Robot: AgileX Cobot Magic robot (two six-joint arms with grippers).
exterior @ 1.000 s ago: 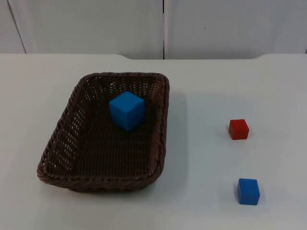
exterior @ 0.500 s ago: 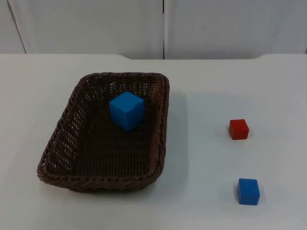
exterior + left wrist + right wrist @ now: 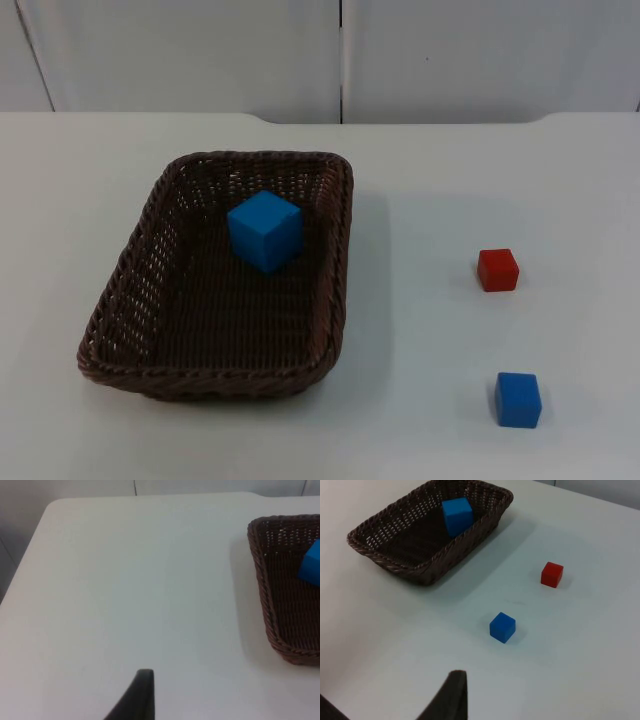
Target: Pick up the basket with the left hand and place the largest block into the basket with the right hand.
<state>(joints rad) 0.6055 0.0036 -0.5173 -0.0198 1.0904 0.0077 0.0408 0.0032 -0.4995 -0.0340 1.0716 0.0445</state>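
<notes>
You can count the main job as done, judging by how things lie: the large blue block [image 3: 265, 230] sits inside the brown wicker basket [image 3: 130, 300], toward its far end, and it is plainly bigger than the two blocks left out. The basket rests flat on the white worktop [image 3: 430, 180], not held by anything, so it looks already set down with its load.

The small red block [image 3: 497, 269] and the small blue block [image 3: 518, 399] lie well apart from the basket on the right side of the worktop, the blue one nearer the front edge. Neither belongs in the basket.

Your left gripper [image 3: 142, 690] hangs over bare worktop, off to the basket's outer side and well clear of its rim. Your right gripper [image 3: 452, 692] hangs back from the small blue block. One black fingertip of the left is visible, so you cannot tell whether that pair of fingers is released or clenched, but both of the right show, set wide apart, so that gripper is open; neither grasps anything visible. Both arms appear to wait, and nothing seems left to do.
</notes>
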